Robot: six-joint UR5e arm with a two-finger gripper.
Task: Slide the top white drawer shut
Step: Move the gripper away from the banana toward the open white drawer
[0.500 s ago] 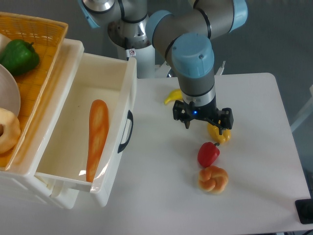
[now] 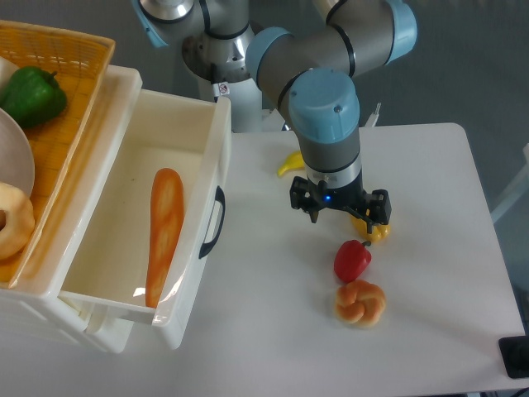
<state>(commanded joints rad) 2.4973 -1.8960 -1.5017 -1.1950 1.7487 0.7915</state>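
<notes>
A white worktop stands against a grey floor. On its right half lie a red pepper, a braided bun, a yellow pepper and a yellow banana. The top white drawer juts out open at the left, black handle facing right, a long baguette inside. To the left of it, an orange wicker tray holds a green pepper. The pincer hangs to the right of the handle, apart from it, fingers spread and holding nothing.
</notes>
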